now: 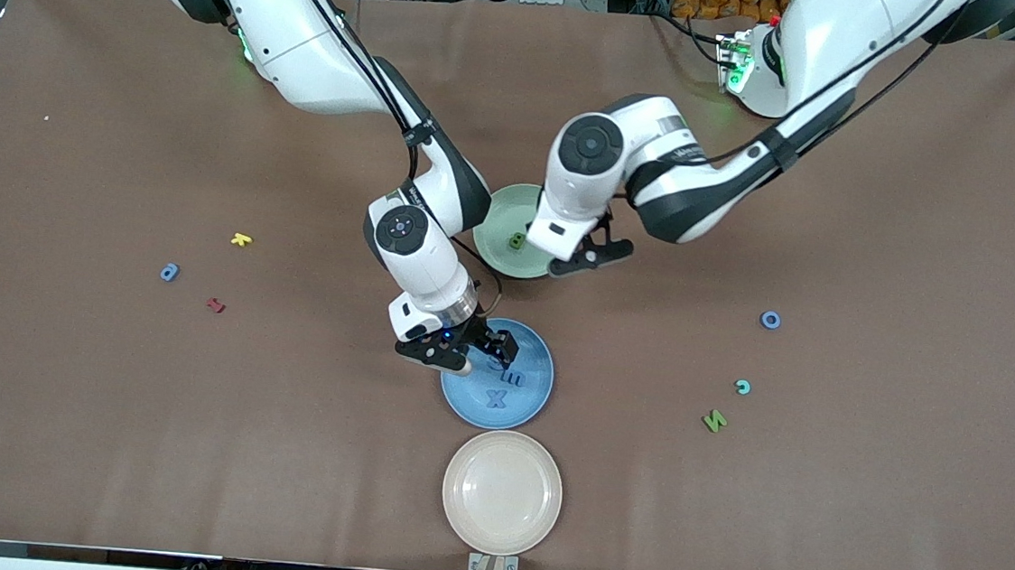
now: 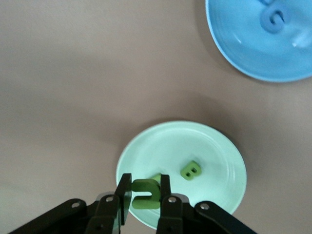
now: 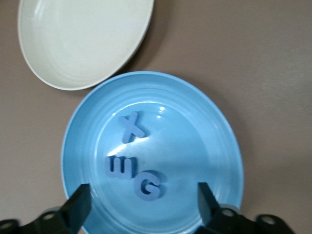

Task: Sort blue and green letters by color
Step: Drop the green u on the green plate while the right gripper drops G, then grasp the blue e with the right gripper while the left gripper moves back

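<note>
Over the green plate (image 2: 214, 146): left gripper (image 2: 145, 194), jaws pinching a green letter (image 2: 146, 193).
Over the blue plate (image 3: 214, 146): right gripper (image 3: 144, 200), jaws spread, blue G (image 3: 147, 184) lying between, beside m (image 3: 120, 167) and X (image 3: 130, 127).

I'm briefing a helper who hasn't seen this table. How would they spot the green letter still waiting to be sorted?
Start at the blue plate mid-table, then go toward the left arm's side of the table. A green N lies flat on the brown table. A teal letter lies just farther from the front camera; the N is olive and angular.

Blue letters (image 3: 131, 161), blue plate (image 3: 214, 146), green plate (image 2: 214, 156), cream plate (image 1: 502, 493)
</note>
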{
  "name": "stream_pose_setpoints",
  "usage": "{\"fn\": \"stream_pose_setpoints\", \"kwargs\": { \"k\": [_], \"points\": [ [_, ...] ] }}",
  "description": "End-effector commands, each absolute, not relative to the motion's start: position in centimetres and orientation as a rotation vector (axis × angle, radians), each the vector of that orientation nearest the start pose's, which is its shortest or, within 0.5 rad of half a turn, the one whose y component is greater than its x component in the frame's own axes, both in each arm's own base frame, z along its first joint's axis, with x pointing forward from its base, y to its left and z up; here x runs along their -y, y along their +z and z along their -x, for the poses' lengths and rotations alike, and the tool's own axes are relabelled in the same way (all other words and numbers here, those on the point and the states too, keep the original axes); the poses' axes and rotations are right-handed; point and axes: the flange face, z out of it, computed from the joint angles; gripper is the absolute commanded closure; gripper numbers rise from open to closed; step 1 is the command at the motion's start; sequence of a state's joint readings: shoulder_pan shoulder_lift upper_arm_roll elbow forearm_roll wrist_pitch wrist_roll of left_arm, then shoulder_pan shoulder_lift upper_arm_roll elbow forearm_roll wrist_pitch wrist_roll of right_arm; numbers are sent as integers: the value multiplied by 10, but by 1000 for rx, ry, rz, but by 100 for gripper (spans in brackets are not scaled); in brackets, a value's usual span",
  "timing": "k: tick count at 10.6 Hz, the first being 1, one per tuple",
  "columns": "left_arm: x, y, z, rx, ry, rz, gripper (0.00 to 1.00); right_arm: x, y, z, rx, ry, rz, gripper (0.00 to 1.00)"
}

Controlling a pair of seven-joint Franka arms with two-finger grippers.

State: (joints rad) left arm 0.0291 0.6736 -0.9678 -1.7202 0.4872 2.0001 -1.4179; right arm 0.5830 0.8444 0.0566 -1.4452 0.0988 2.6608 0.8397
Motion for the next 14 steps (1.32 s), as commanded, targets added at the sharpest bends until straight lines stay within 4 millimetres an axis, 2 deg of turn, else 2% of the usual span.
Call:
{"fn": "stream_pose_setpoints", "kwargs": {
  "k": [1,3,4,5,6,8,9,10,11,12,14],
  "points": [
    [488,313,-437,628,206,3081,100,-401,251,-622,-403,-215,2842,0],
    [505,303,-424,616,209,3097,100,-344,270,-629,-439,-224,2860,0],
    [509,291,-421,613,190,3088,75,-310,281,-636,-476,-235,2863,0],
    [517,285,-413,604,177,3085,1,-278,288,-640,-507,-238,2868,0],
    [522,287,-407,666,159,3069,0,-251,292,-641,-472,-246,2888,0],
    [512,296,-430,740,115,3070,0,-194,290,-639,-372,-237,2942,0],
    [494,303,-461,809,54,3060,0,-164,289,-633,-329,-205,2974,0],
    [481,308,-482,795,30,3070,0,-135,290,-627,-285,-164,3014,0],
    [459,307,-507,713,10,3091,0,-102,292,-621,-280,-123,3062,0],
    [441,301,-525,619,14,3104,0,-78,290,-614,-245,-87,3131,0],
    [399,304,-572,417,-63,3126,0,-25,287,-598,-258,-52,3218,0]
  ]
}}
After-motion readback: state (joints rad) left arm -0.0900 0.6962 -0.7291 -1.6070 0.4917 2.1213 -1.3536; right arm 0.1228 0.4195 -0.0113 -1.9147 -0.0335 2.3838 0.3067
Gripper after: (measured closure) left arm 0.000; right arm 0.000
